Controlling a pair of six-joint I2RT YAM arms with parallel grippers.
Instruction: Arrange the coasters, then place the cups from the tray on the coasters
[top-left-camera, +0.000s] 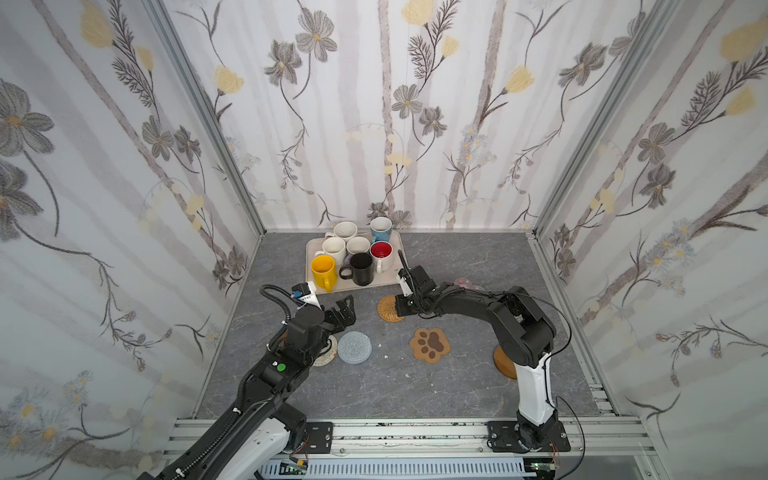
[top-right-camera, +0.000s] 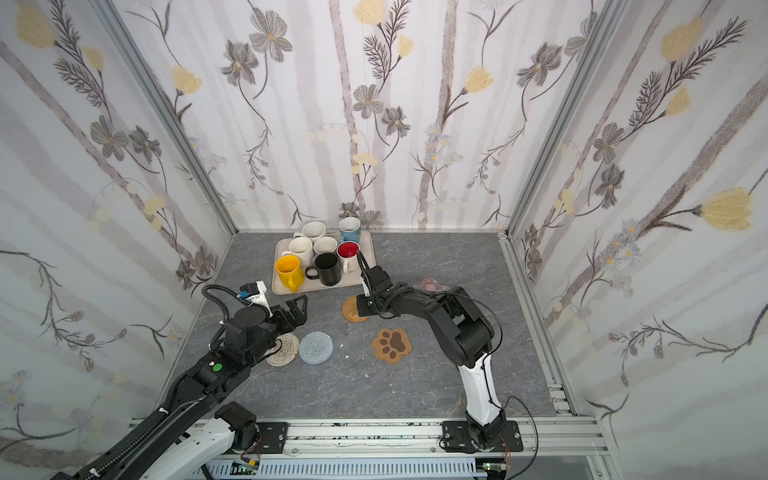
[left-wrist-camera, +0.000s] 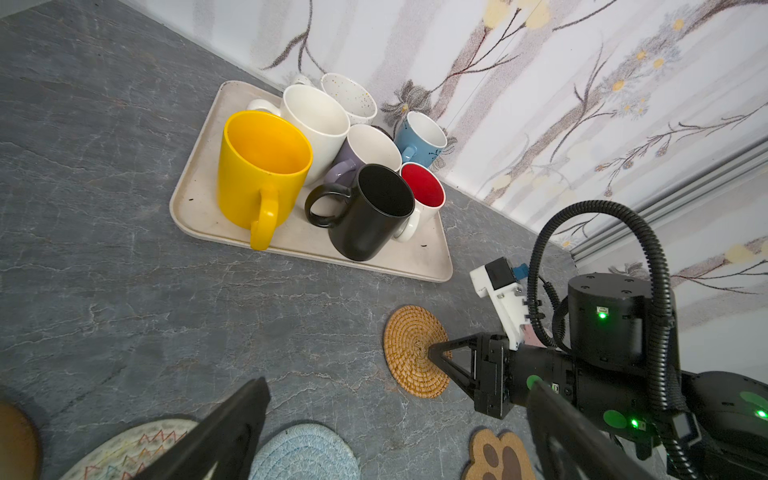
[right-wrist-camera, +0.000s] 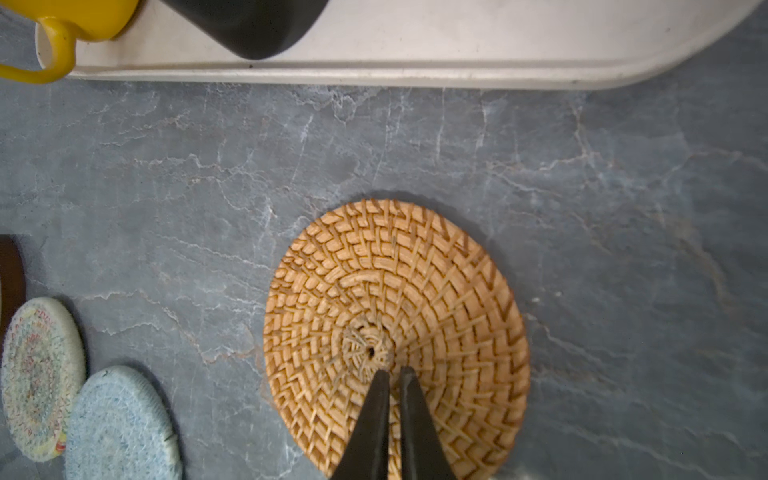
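Several cups stand on the cream tray (top-left-camera: 388, 277) at the back, the yellow cup (top-left-camera: 323, 269) and the black cup (top-left-camera: 361, 269) nearest. The coasters lie flat on the table. My right gripper (right-wrist-camera: 392, 372) is shut with nothing between its fingers, its tips at the centre of the rattan coaster (right-wrist-camera: 395, 291), in front of the tray. My left gripper (left-wrist-camera: 397, 382) is wide open and empty, above the table left of the rattan coaster (top-left-camera: 388, 308). Near it lie the blue crochet coaster (top-left-camera: 354, 348) and the beige woven coaster (top-right-camera: 286, 351), partly under the left arm.
The brown paw coaster (top-left-camera: 430, 345) lies right of centre. A wooden disc (top-left-camera: 504, 368) shows behind the right arm's base. A pink blossom coaster (top-right-camera: 430, 284) peeks out behind the right arm. Floral walls close in three sides.
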